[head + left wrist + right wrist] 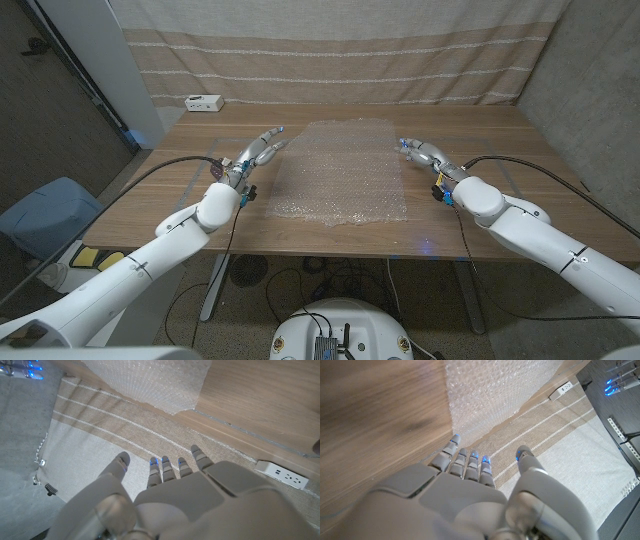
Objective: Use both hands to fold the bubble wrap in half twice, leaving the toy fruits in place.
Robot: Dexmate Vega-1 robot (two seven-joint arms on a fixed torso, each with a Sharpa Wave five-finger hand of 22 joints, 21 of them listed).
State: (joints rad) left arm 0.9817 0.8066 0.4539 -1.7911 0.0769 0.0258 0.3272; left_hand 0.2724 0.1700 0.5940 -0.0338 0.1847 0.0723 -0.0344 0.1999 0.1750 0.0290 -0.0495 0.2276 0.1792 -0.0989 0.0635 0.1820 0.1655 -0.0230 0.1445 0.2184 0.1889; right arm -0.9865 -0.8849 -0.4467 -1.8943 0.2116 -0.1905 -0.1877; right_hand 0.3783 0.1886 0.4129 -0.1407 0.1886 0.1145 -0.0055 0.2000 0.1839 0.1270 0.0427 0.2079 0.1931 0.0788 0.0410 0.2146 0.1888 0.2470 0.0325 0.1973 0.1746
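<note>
The bubble wrap (343, 172) lies spread on the table (480, 130) between both empty hands — left hand (257, 152), right hand (420, 152) — fingers loosely apart, seemingly just off its edges.

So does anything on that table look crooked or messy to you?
Slightly. The clear bubble wrap sheet lies flat and unfolded on the wooden table, but its near edge is ragged and uneven. The white power strip sits at the far corner.
</note>
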